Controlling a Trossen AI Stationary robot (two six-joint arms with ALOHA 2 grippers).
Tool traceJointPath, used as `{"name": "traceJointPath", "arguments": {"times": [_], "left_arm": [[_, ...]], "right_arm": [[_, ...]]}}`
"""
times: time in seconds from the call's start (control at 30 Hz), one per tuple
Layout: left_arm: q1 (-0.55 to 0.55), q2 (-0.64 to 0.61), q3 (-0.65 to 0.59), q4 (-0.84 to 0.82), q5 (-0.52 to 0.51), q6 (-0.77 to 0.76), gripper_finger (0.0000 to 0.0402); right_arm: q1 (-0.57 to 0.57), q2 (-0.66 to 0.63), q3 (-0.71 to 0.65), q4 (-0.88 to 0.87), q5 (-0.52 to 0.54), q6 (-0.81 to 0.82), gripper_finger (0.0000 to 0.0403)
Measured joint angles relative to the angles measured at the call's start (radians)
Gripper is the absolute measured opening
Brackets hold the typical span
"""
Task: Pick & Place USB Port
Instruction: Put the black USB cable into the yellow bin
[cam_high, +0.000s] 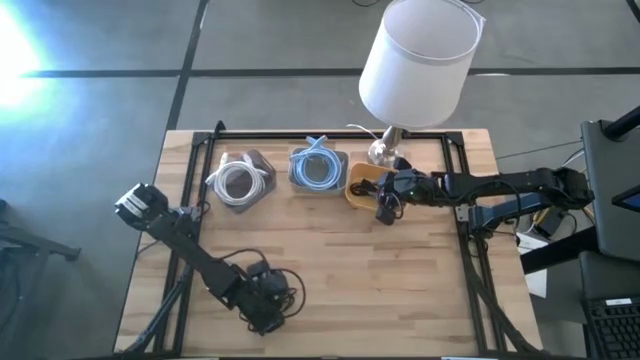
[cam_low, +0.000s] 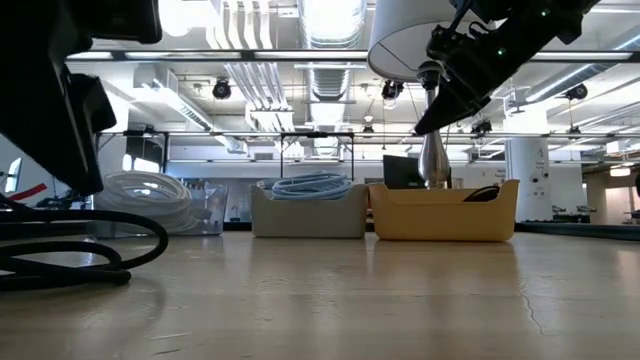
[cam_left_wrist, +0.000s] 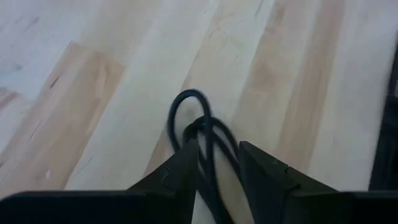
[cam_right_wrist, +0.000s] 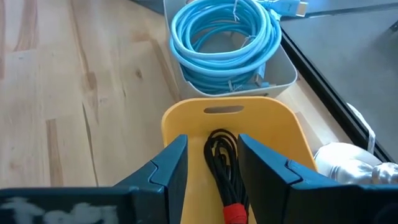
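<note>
Starting on the left, your left arm is folded low over the near part of the wooden surface (cam_high: 330, 280), elbow out toward the left edge and the wrist tipped down. Its left end effector (cam_high: 265, 300) sits right on a loose black cable (cam_left_wrist: 199, 134), fingers only a little apart with the cable strands running between them; you can't really tell if it's pinching or just straddling them.

Moving right along the back, there's a clear bin (cam_high: 243, 180) with a white coiled cable, then a grey bin (cam_high: 318, 168) holding a blue cable coil (cam_right_wrist: 227, 37), then the yellow bin (cam_right_wrist: 186, 121).

Your right arm reaches in from the right side, stretched out nearly flat, wrist angled down. The right end effector (cam_high: 385, 205) hovers above the yellow bin, fingers apart and holding nothing. The black USB cable (cam_right_wrist: 225, 165) lies bundled inside that bin. A white lamp (cam_high: 420, 55) stands just behind it.
</note>
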Motion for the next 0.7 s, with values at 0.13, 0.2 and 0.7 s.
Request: {"name": "traceJointPath", "arguments": {"times": [0.13, 0.2, 0.7], "left_arm": [[0.0, 0.0, -0.002, 0.001, 0.0, -0.012, 0.0119], [0.0, 0.007, -0.003, 0.014, -0.001, -0.012, 0.0119], [0.015, 0.062, -0.018, 0.042, 0.052, -0.002, 0.0096]], "right_arm": [[0.0, 0.0, -0.005, 0.0, 0.0, 0.0, 0.0134], [0.0, 0.0, -0.006, 0.0, 0.0, 0.0, 0.0131], [0.0, 0.0, -0.009, 0.0, 0.0, 0.004, 0.0131]]}}
